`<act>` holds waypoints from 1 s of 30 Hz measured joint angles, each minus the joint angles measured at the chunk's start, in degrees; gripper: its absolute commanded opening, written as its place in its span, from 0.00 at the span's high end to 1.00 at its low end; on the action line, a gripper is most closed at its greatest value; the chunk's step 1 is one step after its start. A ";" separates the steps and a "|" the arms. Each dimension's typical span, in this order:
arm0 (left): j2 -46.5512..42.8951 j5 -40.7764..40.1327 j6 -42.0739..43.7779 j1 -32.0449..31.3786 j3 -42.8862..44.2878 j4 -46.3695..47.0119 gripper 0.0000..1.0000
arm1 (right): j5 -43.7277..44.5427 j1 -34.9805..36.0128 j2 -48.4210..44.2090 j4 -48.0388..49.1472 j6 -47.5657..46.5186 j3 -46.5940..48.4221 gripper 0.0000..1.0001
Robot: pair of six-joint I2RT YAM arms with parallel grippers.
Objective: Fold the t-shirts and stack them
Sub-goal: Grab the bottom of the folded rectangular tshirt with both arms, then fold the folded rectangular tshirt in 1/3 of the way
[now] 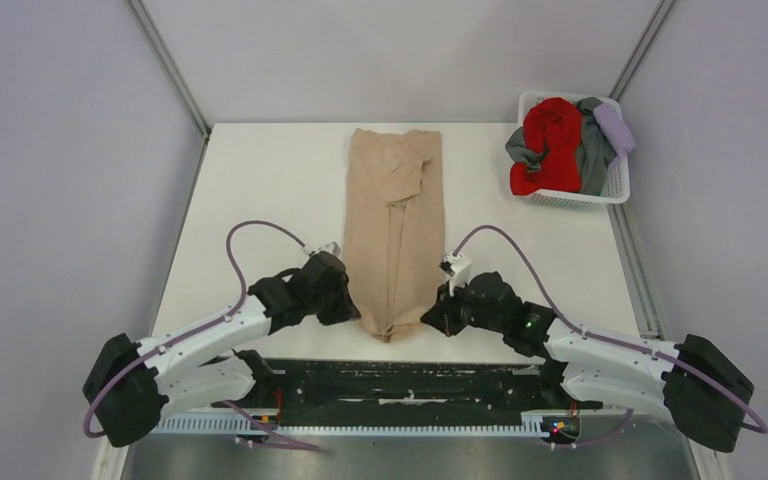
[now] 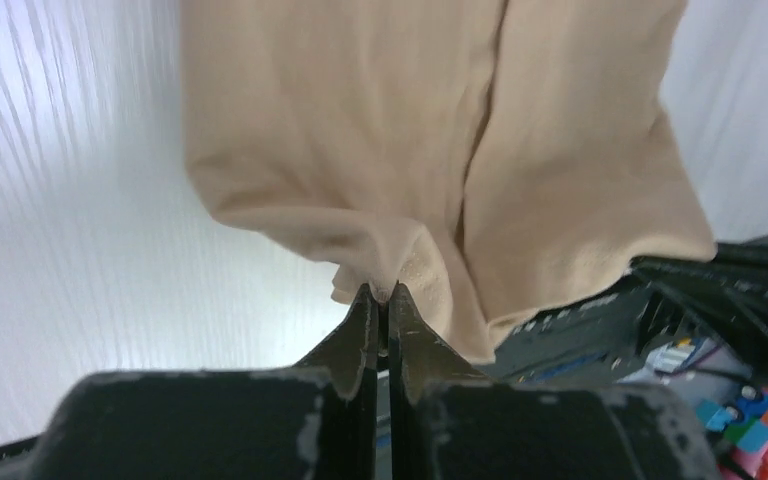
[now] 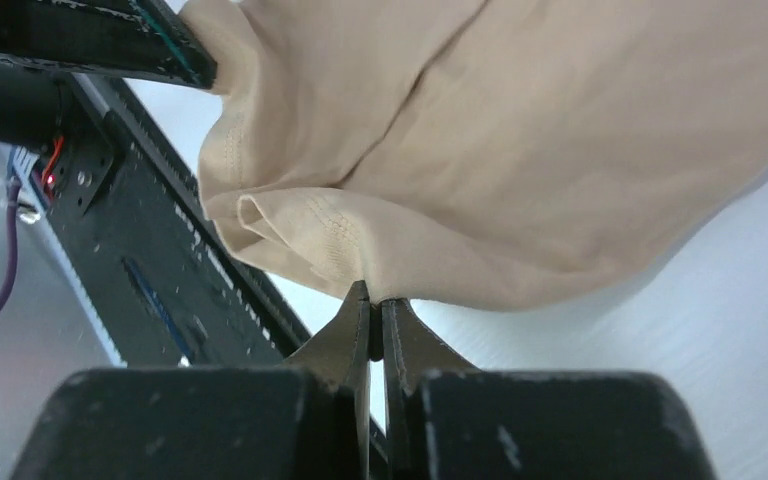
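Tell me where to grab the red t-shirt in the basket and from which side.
Pinch the red t-shirt at its raised crumpled top fold, coming straight down. It lies heaped atop the grey t-shirt, and the basket walls block sideways approaches. The left gripper and right gripper are both shut on the tan t-shirt; free one first.

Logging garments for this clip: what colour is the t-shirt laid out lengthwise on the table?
Plain tan t-shirt, no pattern; clearest in the top external view.
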 measured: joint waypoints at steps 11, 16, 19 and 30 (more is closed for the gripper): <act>13.64 -1.66 5.62 12.57 11.69 7.65 0.98 | 3.50 -10.29 10.93 3.50 -6.38 10.05 1.00; 22.43 -1.11 8.33 17.07 18.49 11.69 0.98 | 3.41 -15.37 17.38 5.75 -7.93 15.15 1.00; 27.80 0.35 9.31 19.41 22.69 13.11 0.98 | 3.41 -17.38 20.68 6.75 -9.27 18.47 1.00; 43.47 3.23 12.07 24.00 36.94 15.43 0.95 | 0.61 -24.94 32.79 10.19 -12.28 27.98 1.00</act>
